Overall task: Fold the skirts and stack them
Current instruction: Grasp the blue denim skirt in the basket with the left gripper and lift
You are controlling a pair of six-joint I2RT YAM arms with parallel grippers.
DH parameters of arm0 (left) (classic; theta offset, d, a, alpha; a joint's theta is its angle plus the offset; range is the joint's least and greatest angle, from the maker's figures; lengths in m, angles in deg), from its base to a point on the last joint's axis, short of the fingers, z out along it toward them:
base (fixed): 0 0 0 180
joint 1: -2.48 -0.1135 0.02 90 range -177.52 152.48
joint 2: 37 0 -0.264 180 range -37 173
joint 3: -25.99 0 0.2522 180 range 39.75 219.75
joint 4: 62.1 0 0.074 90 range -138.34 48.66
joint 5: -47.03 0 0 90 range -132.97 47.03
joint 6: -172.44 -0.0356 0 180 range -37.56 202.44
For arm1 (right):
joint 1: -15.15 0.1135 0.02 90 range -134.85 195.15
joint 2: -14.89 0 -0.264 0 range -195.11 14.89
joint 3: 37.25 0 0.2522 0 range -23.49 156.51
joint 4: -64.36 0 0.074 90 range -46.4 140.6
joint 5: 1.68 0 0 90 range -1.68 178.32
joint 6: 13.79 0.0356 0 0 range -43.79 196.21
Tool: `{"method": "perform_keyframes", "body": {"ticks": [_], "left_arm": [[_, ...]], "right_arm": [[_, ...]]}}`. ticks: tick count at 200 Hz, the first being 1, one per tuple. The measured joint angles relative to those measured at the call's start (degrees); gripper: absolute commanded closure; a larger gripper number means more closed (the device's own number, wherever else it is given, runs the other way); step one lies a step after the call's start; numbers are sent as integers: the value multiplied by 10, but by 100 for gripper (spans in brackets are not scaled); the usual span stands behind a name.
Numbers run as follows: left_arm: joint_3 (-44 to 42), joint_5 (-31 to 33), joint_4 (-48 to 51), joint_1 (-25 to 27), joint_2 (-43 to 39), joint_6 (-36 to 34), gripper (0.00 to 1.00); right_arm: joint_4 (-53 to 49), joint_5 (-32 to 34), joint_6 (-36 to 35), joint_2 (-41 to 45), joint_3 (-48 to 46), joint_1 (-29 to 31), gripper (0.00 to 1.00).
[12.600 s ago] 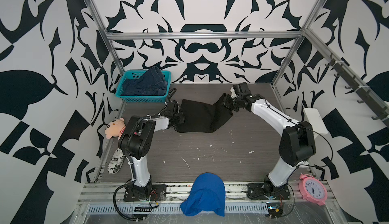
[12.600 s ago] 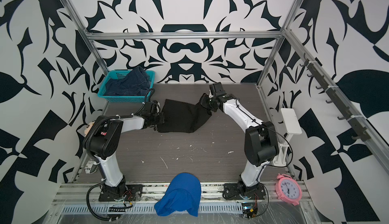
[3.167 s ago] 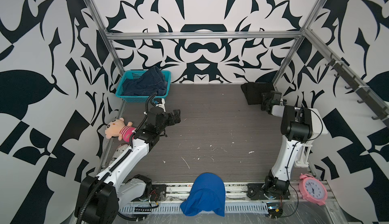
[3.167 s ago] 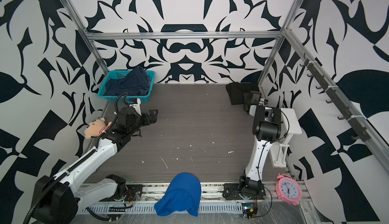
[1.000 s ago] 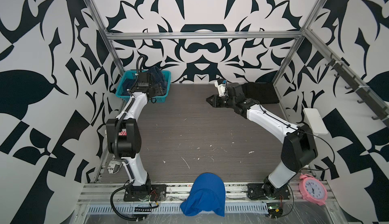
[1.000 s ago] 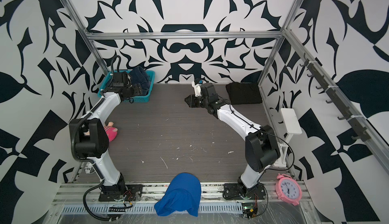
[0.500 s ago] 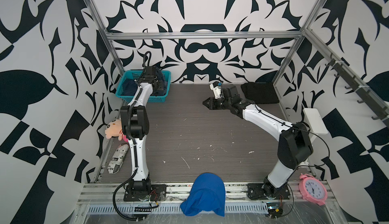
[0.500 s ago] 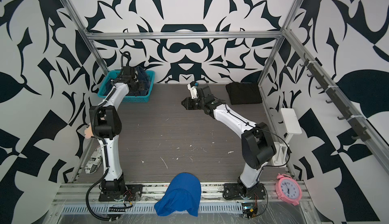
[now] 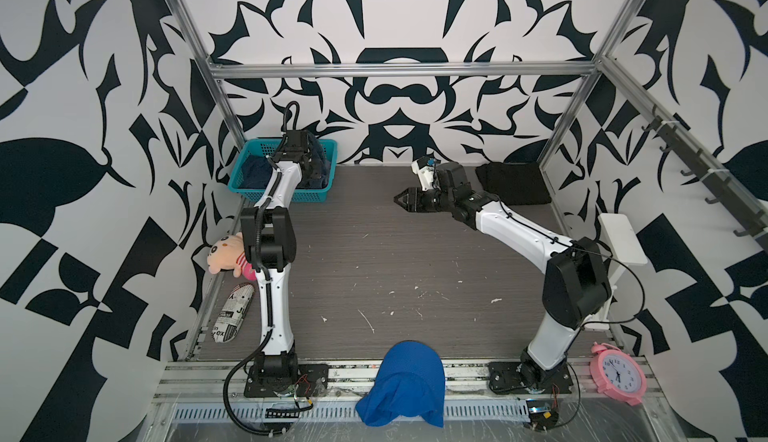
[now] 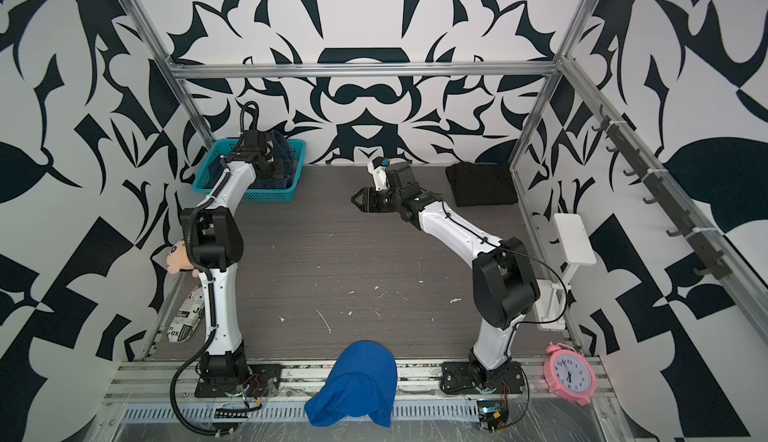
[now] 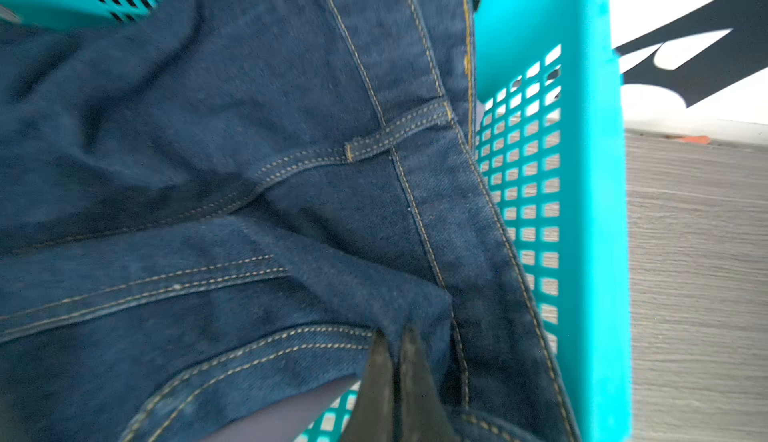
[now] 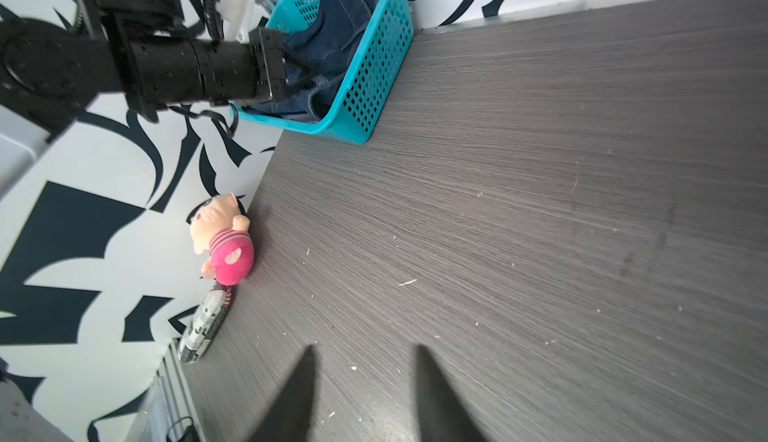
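Black skirt (image 9: 513, 184) lies along back wall (image 9: 399, 99)

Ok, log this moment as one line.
left tool: shut on denim skirt in basket | right tool: open over table | black skirt: folded, far right corner

Left arm (image 9: 274, 307) and right arm (image 9: 515, 228) each had white link shells and black joint housings, mounted on black base plates (image 9: 286, 379). A black cable (image 9: 231, 394) looped from the left base. The right gripper (image 12: 365, 348) bore two dark, pointed fingers (image 12: 297, 394).
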Motion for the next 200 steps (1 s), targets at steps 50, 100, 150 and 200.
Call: {"method": "perform_keyframes", "body": {"ticks": [50, 100, 150, 200], "left_arm": [[25, 13, 5, -6, -74, -17, 100], [130, 31, 21, -9, -126, -50, 100], [217, 5, 33, -10, -191, -83, 100], [220, -63, 22, 11, -301, -72, 100]], "right_arm": [[-33, -2, -1, -23, 28, 0, 1], [-58, -3, -2, -39, 59, 3, 1], [-65, 2, -9, -38, 61, 5, 1], [-66, 12, -14, -30, 60, 5, 1]]}}
